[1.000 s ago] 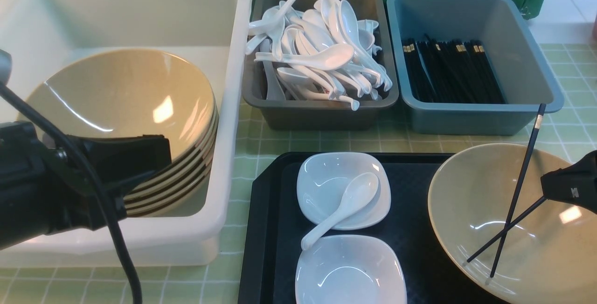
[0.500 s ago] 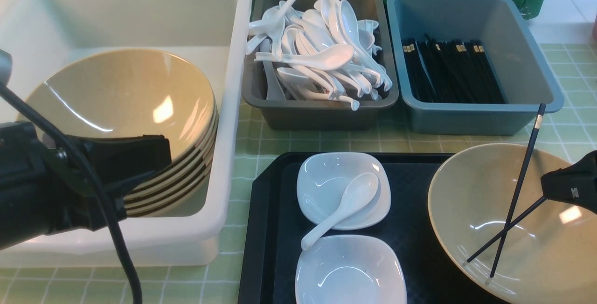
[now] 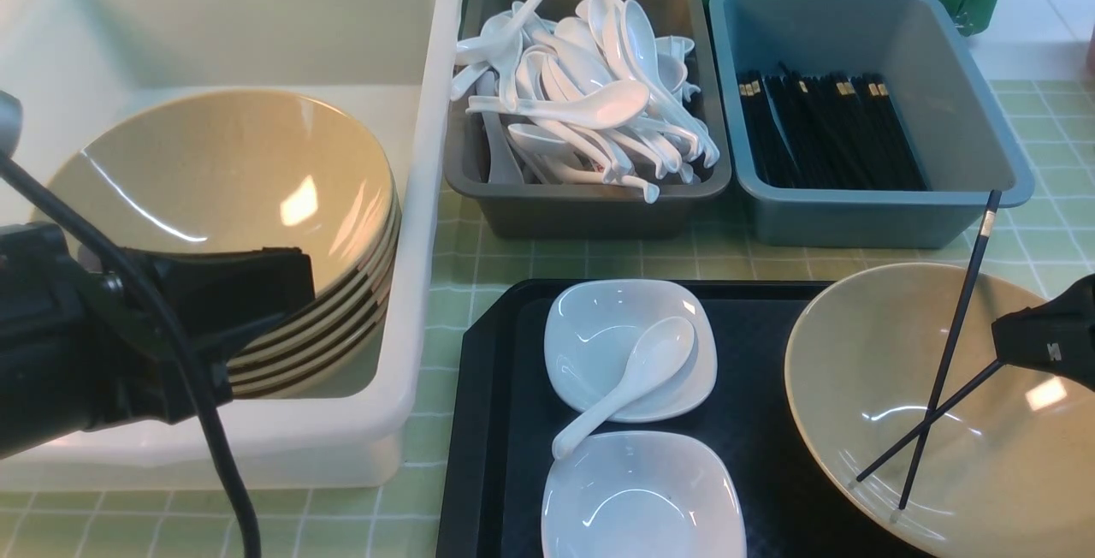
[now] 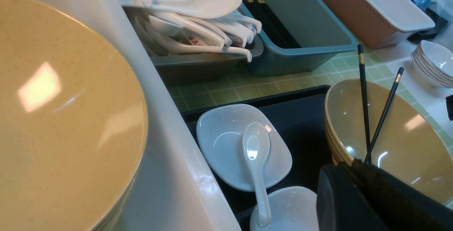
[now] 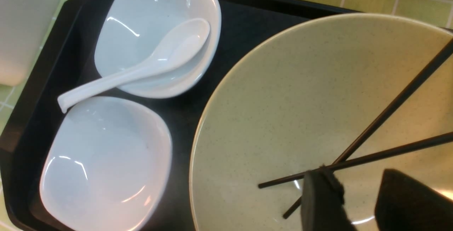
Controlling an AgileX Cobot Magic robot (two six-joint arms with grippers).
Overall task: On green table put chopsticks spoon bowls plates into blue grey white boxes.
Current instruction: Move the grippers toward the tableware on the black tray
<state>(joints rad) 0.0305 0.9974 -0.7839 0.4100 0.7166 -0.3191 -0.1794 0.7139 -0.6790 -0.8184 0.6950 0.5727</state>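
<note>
On the green table [image 3: 599, 263], two black chopsticks [image 3: 944, 361] lie crossed in a beige bowl [image 3: 864, 353] on the right of a black tray. My right gripper [image 3: 1018, 344] hangs over that bowl, just right of the sticks. It is open [image 5: 357, 178] with nothing between its fingers. A white spoon [image 3: 637, 374] rests in the farther of two white plates [image 3: 599, 327]; the nearer plate [image 3: 642, 498] is empty. My left gripper [image 3: 291, 280] is shut and empty by the stacked bowls [image 3: 222, 173] in the white box [image 3: 440, 156].
The grey box [image 3: 582, 211] is heaped with white spoons [image 3: 590, 96], and the blue box [image 3: 855, 216] holds several chopsticks [image 3: 821, 130]. The black tray [image 3: 505, 387] lies in front of them. A brown container [image 4: 371, 11] and stacked small dishes [image 4: 435, 62] stand beyond the bowl.
</note>
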